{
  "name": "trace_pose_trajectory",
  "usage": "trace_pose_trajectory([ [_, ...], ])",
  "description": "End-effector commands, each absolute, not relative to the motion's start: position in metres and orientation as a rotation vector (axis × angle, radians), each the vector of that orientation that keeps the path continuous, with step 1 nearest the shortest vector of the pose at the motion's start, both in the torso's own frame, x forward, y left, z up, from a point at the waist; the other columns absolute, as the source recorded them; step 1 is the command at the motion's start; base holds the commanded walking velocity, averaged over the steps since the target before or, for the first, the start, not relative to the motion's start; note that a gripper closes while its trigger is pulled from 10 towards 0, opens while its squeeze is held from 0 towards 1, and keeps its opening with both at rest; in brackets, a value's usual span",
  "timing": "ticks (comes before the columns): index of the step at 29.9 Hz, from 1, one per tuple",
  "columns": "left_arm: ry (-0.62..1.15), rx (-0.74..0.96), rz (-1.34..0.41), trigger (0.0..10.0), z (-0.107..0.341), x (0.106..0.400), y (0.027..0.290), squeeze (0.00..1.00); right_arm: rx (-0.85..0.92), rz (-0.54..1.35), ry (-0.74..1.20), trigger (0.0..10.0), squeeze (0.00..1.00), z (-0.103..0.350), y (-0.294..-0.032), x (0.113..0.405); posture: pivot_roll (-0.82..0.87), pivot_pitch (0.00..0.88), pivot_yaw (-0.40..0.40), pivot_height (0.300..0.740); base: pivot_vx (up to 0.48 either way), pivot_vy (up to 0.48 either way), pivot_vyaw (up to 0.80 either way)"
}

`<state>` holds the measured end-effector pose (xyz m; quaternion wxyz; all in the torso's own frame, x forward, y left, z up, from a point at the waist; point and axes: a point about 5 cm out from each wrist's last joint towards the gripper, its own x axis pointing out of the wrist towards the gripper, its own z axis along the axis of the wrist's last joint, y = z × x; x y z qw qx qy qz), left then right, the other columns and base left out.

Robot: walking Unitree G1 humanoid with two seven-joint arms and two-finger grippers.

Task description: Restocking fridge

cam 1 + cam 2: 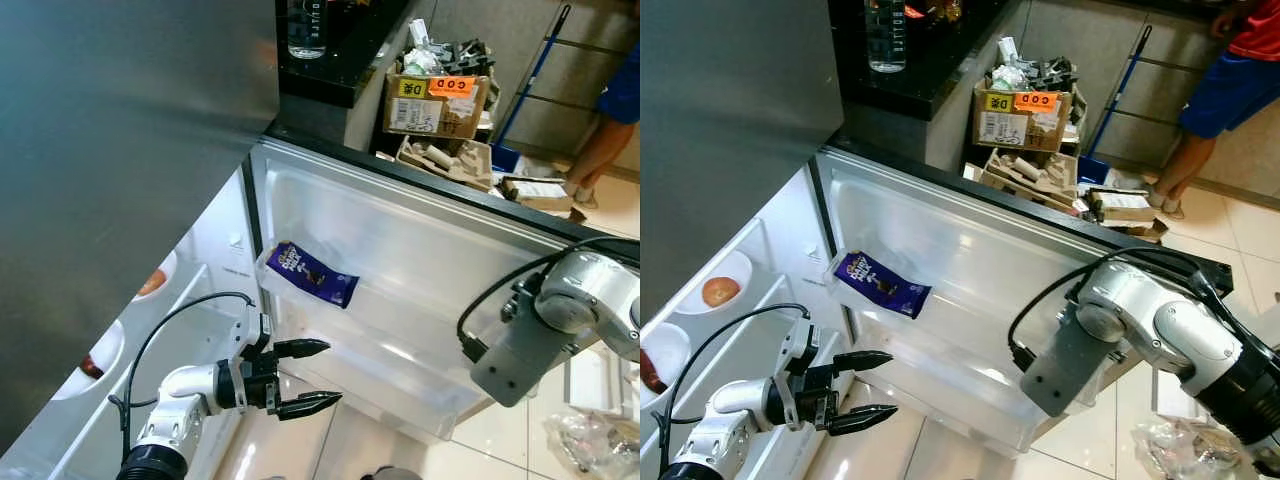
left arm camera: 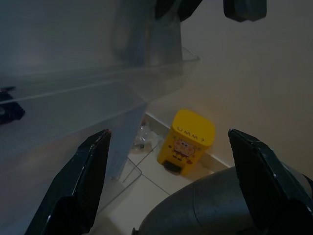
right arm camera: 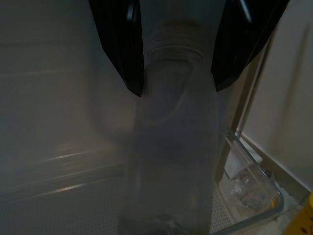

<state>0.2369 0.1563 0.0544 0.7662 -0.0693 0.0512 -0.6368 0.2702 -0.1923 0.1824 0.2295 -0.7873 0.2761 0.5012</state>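
- Clear plastic bottle with a ribbed screw neck (image 3: 171,147): one, seen in the right wrist view, its neck set between the two black fingers (image 3: 120,44) of the right gripper (image 3: 178,49), which is clenched around it. It stands in front of the pale inner wall of the open fridge door.
- White open fridge door with clear shelves (image 1: 420,250): one, swung wide, inner face up toward the head camera.
- Purple chocolate wrapper (image 1: 310,274): one, lying in the upper door shelf, near the hinge side.
- Left gripper (image 1: 305,377): jaws released, the two fingers well apart and holding nothing; it hovers just beside the lower door shelf, below the purple wrapper.
- Right arm's silver wrist (image 1: 1110,320) reaches over the door's outer end; the bottle itself is hidden behind it in the head views.
- White fridge interior bins (image 1: 740,290): two round items visible, one orange-red fruit (image 1: 720,291) and one darker red item (image 1: 650,372), each in its own bin.
- Black bench (image 1: 340,60): carries one clear glass container (image 1: 306,28).
- Cardboard boxes of clutter (image 1: 435,100): one large box, with flatter ones beside it on the floor.
- Yellow cartoon-face bin (image 2: 186,142): one, on the floor, left wrist view.
- One person in blue shorts (image 1: 1215,90) stands at the far right.
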Motion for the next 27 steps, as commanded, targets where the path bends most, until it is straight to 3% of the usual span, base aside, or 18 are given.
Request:
trace_pose_trajectory([
  [1,0.114,-0.164,-1.395,10.0,0.052,0.234,0.151,0.00,-2.135,1.518,0.823,0.0,0.00,0.160,-0.194,0.259,-0.14,0.099,-0.071,0.740,0.000,0.000,0.00],
  [5,0.115,-0.164,-1.394,10.0,0.052,0.234,0.151,0.00,-2.111,1.539,0.801,0.0,0.00,0.155,-0.191,0.257,-0.14,0.099,-0.070,0.740,0.000,0.000,0.00],
  [6,0.116,-0.162,-1.394,10.0,0.052,0.234,0.151,0.00,-2.089,1.551,0.774,0.9,0.00,0.152,-0.187,0.255,-0.14,0.099,-0.070,0.740,0.000,0.000,0.00],
  [7,0.116,-0.162,-1.394,10.0,0.052,0.234,0.151,0.00,-2.089,1.551,0.774,0.9,0.00,0.152,-0.187,0.255,-0.14,0.099,-0.070,0.740,0.000,0.000,0.00],
  [8,0.116,-0.161,-1.393,10.0,0.052,0.234,0.152,0.00,-2.085,1.552,0.762,2.8,0.00,0.152,-0.185,0.255,-0.14,0.100,-0.070,0.740,0.000,0.000,0.00],
  [12,0.116,-0.159,-1.391,10.0,0.052,0.234,0.152,0.00,-2.075,1.517,0.680,0.8,0.00,0.153,-0.176,0.259,-0.14,0.100,-0.070,0.740,0.000,0.000,0.00],
  [16,0.117,-0.159,-1.391,10.0,0.052,0.234,0.152,0.00,-2.081,1.504,0.665,0.7,0.00,0.154,-0.175,0.260,-0.14,0.100,-0.070,0.740,0.000,0.000,0.00],
  [17,0.117,-0.160,-1.391,10.0,0.052,0.234,0.152,0.00,-2.094,1.489,0.653,0.0,0.00,0.156,-0.173,0.263,-0.14,0.101,-0.070,0.740,0.000,0.000,0.00],
  [23,0.116,-0.159,-1.390,10.0,0.052,0.235,0.152,0.00,-2.133,1.448,0.641,0.2,0.00,0.162,-0.170,0.268,-0.14,0.100,-0.069,0.740,0.000,0.000,0.00],
  [25,0.115,-0.159,-1.390,10.0,0.051,0.235,0.151,0.00,-2.135,1.452,0.647,1.5,0.00,0.161,-0.170,0.268,-0.14,0.100,-0.071,0.740,0.000,0.000,0.00],
  [26,0.115,-0.159,-1.390,10.0,0.051,0.235,0.151,0.00,-2.135,1.452,0.647,1.5,0.00,0.161,-0.170,0.268,-0.14,0.100,-0.071,0.740,0.000,0.000,0.00],
  [27,0.115,-0.159,-1.390,10.0,0.051,0.235,0.151,0.00,-2.135,1.452,0.648,2.3,0.00,0.161,-0.170,0.269,-0.14,0.100,-0.071,0.740,0.000,0.000,0.00],
])
